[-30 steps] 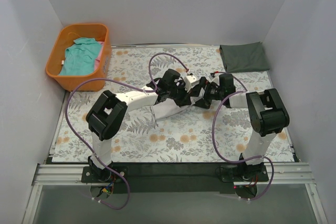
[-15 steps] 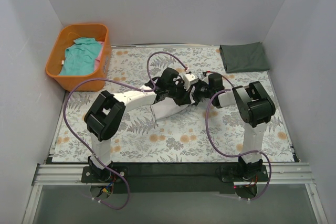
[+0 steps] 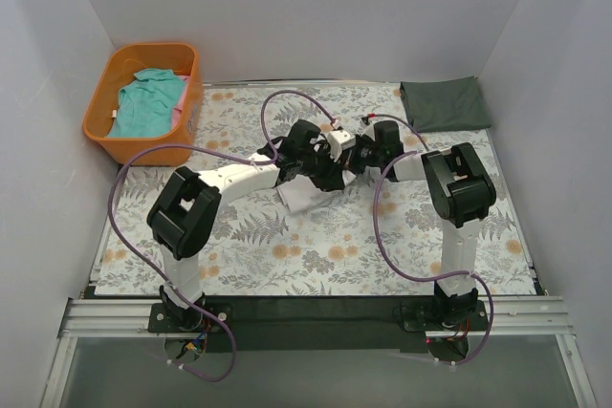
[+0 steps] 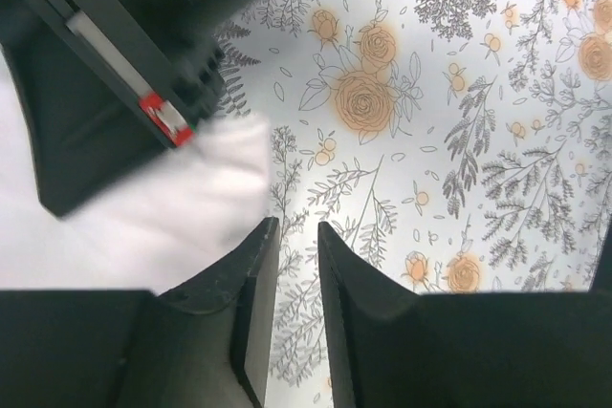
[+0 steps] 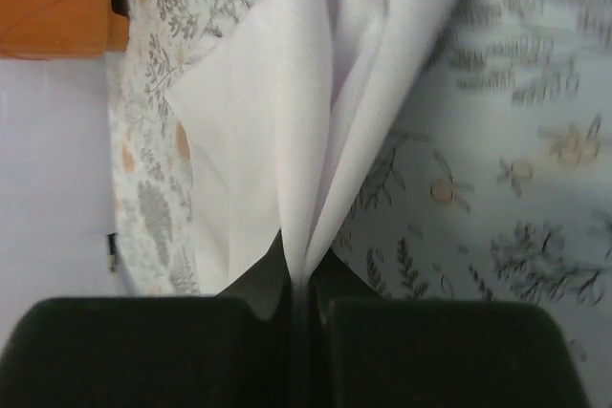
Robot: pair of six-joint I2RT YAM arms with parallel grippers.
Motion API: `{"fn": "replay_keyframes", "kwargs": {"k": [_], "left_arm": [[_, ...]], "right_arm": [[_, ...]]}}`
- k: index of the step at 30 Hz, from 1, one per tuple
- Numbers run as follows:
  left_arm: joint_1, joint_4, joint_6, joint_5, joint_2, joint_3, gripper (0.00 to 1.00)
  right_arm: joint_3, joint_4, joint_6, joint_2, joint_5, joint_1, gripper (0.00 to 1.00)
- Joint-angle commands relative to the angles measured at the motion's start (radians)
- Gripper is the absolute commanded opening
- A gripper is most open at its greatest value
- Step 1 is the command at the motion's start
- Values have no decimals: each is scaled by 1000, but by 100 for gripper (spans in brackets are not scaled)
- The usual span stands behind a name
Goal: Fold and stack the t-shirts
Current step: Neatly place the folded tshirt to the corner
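The white t-shirt lies in the middle of the table, partly hidden under both arms. My right gripper is shut on a gathered fold of that white cloth, which fans out from the jaws. My left gripper hovers just beside the shirt's edge, with its jaws a narrow gap apart and only tablecloth between them. A dark grey-green t-shirt lies folded at the far right corner. The teal t-shirt sits crumpled in the orange basket.
The floral table covering spans the table. The orange basket stands at the far left, with its corner showing in the right wrist view. White walls close in on three sides. Purple cables loop over both arms.
My right gripper swung in toward the left one and shut on the white shirt's fold. The left gripper's jaws parted slightly and let the cloth go.
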Motion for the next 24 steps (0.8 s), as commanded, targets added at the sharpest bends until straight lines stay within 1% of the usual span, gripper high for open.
{"fn": "replay_keyframes", "kwargs": {"k": [1, 2, 3, 4, 6, 7, 10, 11, 12, 14, 17, 18, 19, 21, 23, 24], "left_arm": [[38, -65, -19, 7, -155, 21, 27], [46, -99, -22, -8, -187, 18, 31], [55, -114, -25, -16, -201, 12, 37], [74, -127, -26, -25, -214, 6, 41], [91, -170, -22, -60, -249, -5, 46], [104, -197, -19, -74, -260, -6, 47], [126, -220, -19, -111, -304, -37, 47], [126, -226, -17, -120, -316, -46, 47], [128, -228, -16, -135, -330, -57, 47], [129, -233, -2, -146, -359, -80, 47], [132, -251, 9, -165, -382, -92, 48], [131, -257, 17, -169, -386, -94, 48], [131, -266, 20, -175, -387, -95, 48], [134, -274, 34, -182, -393, -97, 56], [134, -286, 40, -194, -390, -98, 57], [135, -291, 41, -198, -392, -98, 62]], "right_arm": [[139, -188, -337, -59, 45, -23, 1], [160, -227, -389, -67, 57, -31, 1], [177, -292, -493, -68, 80, -37, 1], [212, -317, -542, -71, 93, -39, 1], [246, -389, -639, -70, 135, -51, 1], [263, -408, -717, -68, 148, -57, 1], [334, -457, -839, -52, 201, -86, 1], [392, -472, -913, -24, 202, -106, 1], [423, -521, -938, -9, 195, -118, 1], [516, -563, -1015, 34, 179, -157, 1], [605, -619, -1089, 80, 168, -204, 1], [672, -653, -1103, 94, 163, -215, 1], [699, -669, -1115, 103, 163, -224, 1], [768, -698, -1150, 128, 165, -253, 1], [808, -709, -1172, 149, 160, -278, 1], [844, -722, -1193, 157, 156, -286, 1]]}}
